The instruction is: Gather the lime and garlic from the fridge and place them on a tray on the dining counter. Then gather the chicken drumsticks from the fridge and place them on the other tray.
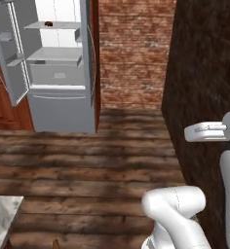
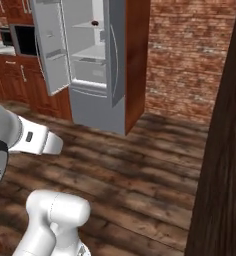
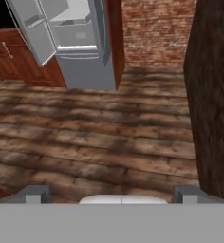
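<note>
Jaws (image 3: 112,193) spread empty, fridge (image 3: 83,45) well ahead, left.

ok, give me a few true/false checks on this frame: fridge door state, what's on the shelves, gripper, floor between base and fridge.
1. The fridge has its left door swung open. True.
2. A small dark item sits on an upper glass shelf inside the fridge. True; it is too small to identify.
3. The gripper is clamped on a lime. False: its fingertips stand wide apart with nothing between them.
4. The fridge stands against a white tiled wall. False: a red brick wall lies to its right, wooden cabinets to its left.
5. A dark wood plank floor separates the robot from the fridge. True.
</note>
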Motion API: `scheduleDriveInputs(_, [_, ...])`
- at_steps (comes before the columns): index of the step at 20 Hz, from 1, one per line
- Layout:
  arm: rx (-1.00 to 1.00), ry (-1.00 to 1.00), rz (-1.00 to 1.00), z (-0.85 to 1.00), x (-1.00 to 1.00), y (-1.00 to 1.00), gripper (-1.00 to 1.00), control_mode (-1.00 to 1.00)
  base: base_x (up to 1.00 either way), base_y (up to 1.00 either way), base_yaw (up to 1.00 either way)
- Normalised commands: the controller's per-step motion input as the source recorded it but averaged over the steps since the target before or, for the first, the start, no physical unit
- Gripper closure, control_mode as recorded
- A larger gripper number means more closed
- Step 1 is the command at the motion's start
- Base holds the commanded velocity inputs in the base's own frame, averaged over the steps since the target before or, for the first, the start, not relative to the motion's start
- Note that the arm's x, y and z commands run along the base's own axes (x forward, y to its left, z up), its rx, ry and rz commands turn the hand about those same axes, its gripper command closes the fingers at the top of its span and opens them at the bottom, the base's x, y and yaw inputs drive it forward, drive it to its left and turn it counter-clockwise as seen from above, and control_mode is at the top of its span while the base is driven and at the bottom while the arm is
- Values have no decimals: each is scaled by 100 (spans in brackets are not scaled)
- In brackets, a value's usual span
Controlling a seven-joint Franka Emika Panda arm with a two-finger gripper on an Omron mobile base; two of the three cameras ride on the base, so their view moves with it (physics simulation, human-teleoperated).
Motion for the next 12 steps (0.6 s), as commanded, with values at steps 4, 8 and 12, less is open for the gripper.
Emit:
scheduleDriveInputs(4, [0, 0, 0, 0, 0, 0, -100, 100, 100, -27, 19])
scheduleDriveInputs(8, [0, 0, 0, 0, 0, 0, -100, 100, 100, 14, 19])
scheduleDriveInputs(12, [0, 0, 0, 0, 0, 0, -100, 100, 100, 92, 9])
